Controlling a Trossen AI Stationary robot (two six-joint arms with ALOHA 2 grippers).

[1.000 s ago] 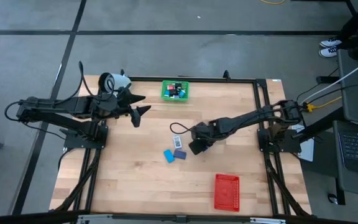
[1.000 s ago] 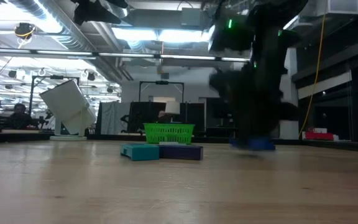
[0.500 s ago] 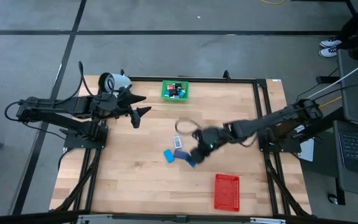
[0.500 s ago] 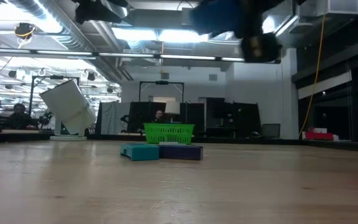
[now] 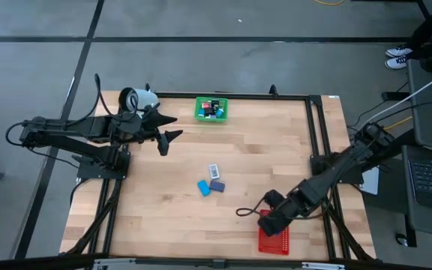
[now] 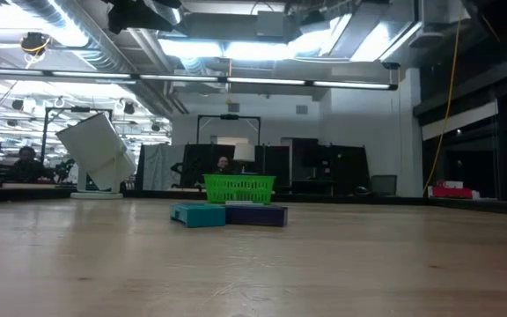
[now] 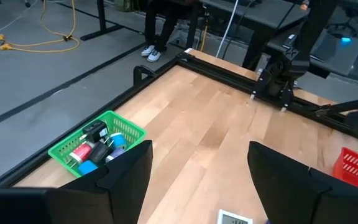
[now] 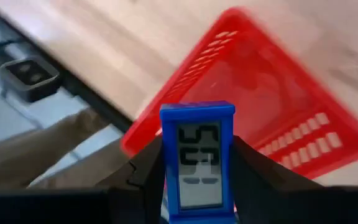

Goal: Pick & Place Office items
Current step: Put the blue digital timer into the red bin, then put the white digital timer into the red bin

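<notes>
My left gripper [image 5: 165,133] waits at the far left of the table [image 5: 276,150], beside the white tilted cylinder on a stand; its fingers [image 7: 129,171] stand apart with nothing between them, as the left wrist view shows; it has no part in this step.

Next along the far edge, the green tray [image 5: 211,109] holds several small office items already, a red-white piece and blue and black bits among them [image 7: 95,146]; so part of the sorting looks done.

Mid-table, three items lie loose: a white-faced small piece [image 5: 214,170], a light blue flat rectangle [image 5: 204,187] and a darker blue one [image 5: 217,184] touching it; in the low view the two blue pieces [image 6: 227,215] sit side by side in front of the green tray; these remain to be picked.

To the right and near, my right gripper [image 5: 270,223] hangs over the red tray [image 5: 274,241] at its far-left corner; its fingers [image 8: 145,174] are clamped on a small blue clock-like item with a grey display [image 8: 197,160], held upright between them above the tray [image 8: 272,106]; I judge this the place step of a carry.

Next move, as I read it: bring the item over the tray's middle, lower it inside the rim, then part the fingers; the item is narrow and upright, so a release from height could tip it or bounce it against the mesh wall; after that, back to the three loose pieces.
</notes>
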